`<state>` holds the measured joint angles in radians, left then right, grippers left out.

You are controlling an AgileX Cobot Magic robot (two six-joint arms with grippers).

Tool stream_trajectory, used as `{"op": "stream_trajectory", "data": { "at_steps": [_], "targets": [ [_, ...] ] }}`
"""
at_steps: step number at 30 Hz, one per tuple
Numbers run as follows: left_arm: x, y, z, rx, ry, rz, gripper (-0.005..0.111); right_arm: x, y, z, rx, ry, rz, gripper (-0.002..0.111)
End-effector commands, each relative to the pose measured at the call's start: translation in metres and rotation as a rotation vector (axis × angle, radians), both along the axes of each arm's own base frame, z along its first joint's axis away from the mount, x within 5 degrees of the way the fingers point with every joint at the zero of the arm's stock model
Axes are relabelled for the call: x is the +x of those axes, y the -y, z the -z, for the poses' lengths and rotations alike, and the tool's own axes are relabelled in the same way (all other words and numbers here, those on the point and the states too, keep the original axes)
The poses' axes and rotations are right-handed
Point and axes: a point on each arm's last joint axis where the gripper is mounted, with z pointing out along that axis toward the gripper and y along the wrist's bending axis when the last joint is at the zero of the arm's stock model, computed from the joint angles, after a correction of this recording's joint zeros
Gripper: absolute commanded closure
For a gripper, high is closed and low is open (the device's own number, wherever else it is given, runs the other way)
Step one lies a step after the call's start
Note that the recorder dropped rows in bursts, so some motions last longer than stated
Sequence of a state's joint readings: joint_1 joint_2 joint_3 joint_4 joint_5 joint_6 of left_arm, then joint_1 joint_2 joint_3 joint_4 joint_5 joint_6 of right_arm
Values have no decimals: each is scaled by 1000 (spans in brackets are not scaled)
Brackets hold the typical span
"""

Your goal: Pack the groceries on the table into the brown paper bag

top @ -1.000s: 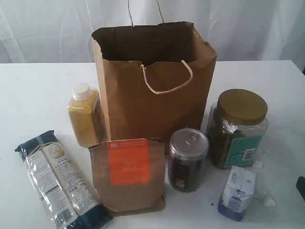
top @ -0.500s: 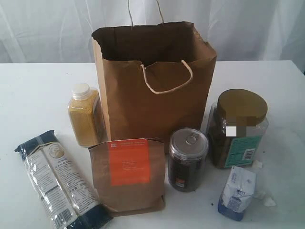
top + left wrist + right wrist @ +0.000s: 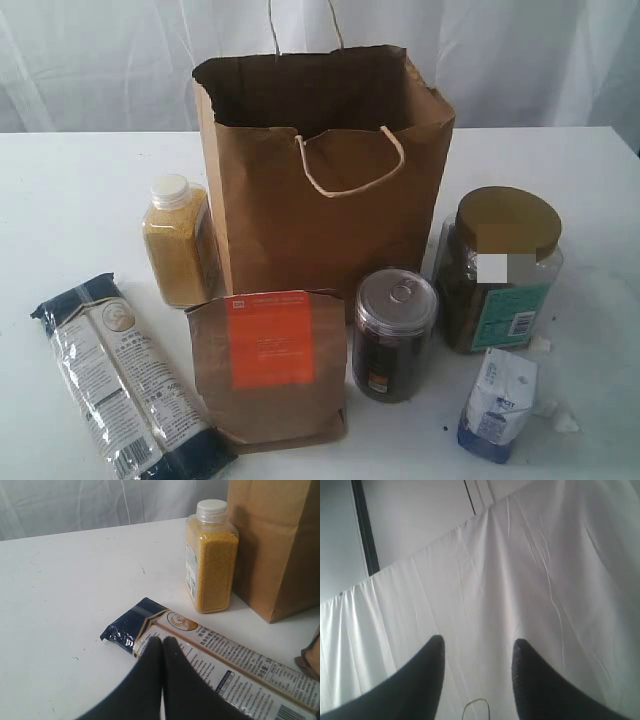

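The left claw (image 3: 162, 642) is pinched shut on nothing, held short of the noodle packet (image 3: 240, 665) at near left, while the right claw (image 3: 477, 647) stands open and empty, tilted up at the curtain (image 3: 520, 555). Nothing looks packed: bottle (image 3: 181, 240), pouch (image 3: 268, 365), can (image 3: 394, 335), jar (image 3: 510, 215) and small packet (image 3: 498, 403) all sit on the bench (image 3: 80, 200) around the upright brown paper bag (image 3: 300, 230) at far middle.

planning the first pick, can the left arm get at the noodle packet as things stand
Probably yes. The left gripper is just short of the noodle packet, which lies flat with nothing on top; the bottle stands apart beside it. The jaws are shut, so they would need to open first.
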<state>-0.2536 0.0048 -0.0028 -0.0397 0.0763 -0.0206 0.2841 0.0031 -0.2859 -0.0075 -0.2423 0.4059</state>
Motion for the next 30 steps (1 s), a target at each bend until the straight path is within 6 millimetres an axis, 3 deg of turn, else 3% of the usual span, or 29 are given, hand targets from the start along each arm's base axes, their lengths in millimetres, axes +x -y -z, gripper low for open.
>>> {"op": "stream_trajectory", "data": {
  "at_steps": [1, 8, 30],
  "targets": [
    [0, 0, 1, -6, 1, 4, 107, -6, 1, -8, 51, 74, -22, 77],
    [0, 0, 1, -6, 1, 4, 107, -3, 1, -6, 4, -103, -15, 108],
    [0, 0, 1, -6, 1, 4, 107, -1, 1, -2, 7, -194, -28, 108]
  ]
}}
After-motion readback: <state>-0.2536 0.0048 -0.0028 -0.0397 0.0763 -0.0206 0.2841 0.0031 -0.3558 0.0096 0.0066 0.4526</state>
